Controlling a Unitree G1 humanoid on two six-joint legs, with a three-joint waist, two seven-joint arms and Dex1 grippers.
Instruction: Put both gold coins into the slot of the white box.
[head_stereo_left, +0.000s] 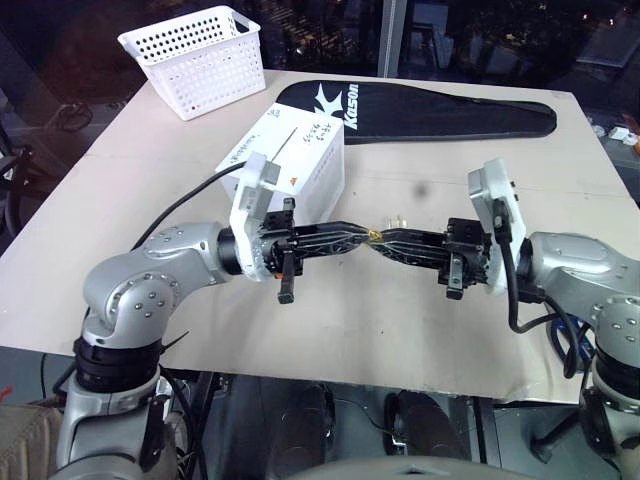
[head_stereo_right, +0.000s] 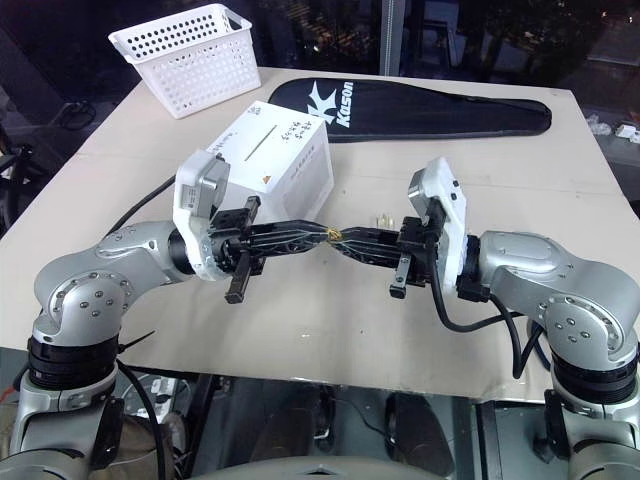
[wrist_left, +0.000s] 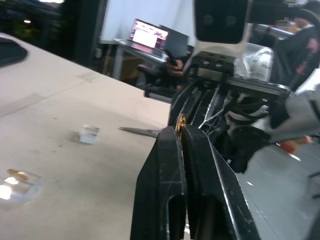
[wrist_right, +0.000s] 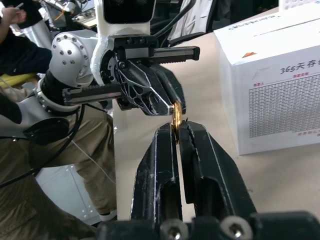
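Right wrist view shows you both grippers pinching one gold coin (wrist_right: 176, 114) mid-air: the left gripper (head_stereo_left: 362, 236) and right gripper (head_stereo_left: 388, 240) meet tip-to-tip, likely handing over beside the white box (head_stereo_left: 290, 160).

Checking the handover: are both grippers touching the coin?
Touching. The right wrist view shows the coin pinched between the right gripper tips, with the left gripper closed on its upper edge.

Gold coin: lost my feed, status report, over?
Left gripper and right gripper both shut on one gold coin, tip to tip. White box behind. Path clear.
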